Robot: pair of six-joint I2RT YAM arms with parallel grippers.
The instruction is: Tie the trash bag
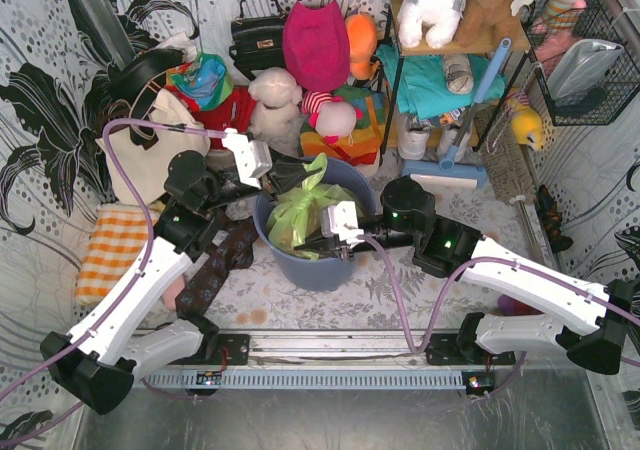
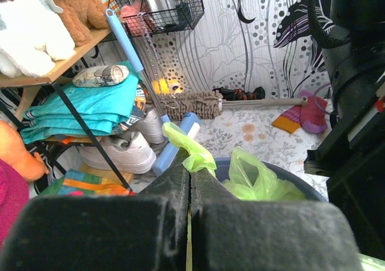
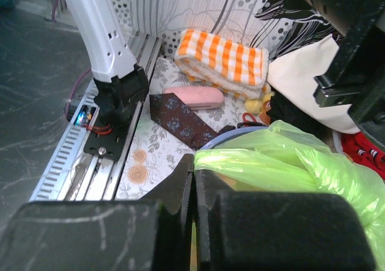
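The lime-green trash bag [image 1: 300, 213] sits inside the blue-grey round bin [image 1: 315, 265] at the centre of the floor. My left gripper [image 1: 300, 175] is shut on a flap of the bag at the bin's far rim; in the left wrist view [image 2: 190, 176] green plastic sticks out past the closed fingertips. My right gripper [image 1: 318, 242] is shut on another flap at the near side; in the right wrist view [image 3: 194, 170] the green plastic [image 3: 289, 168] stretches away from the closed fingers. Orange-brown paper shows faintly through the bag.
Behind the bin are stuffed toys [image 1: 275, 95], a cream tote bag [image 1: 150, 150], a shelf with teal cloth [image 1: 440, 80] and a blue-handled mop [image 1: 450, 175]. An orange checked towel [image 1: 115, 250], a dark tie [image 1: 215, 270] and a pink case [image 3: 192, 97] lie left of it.
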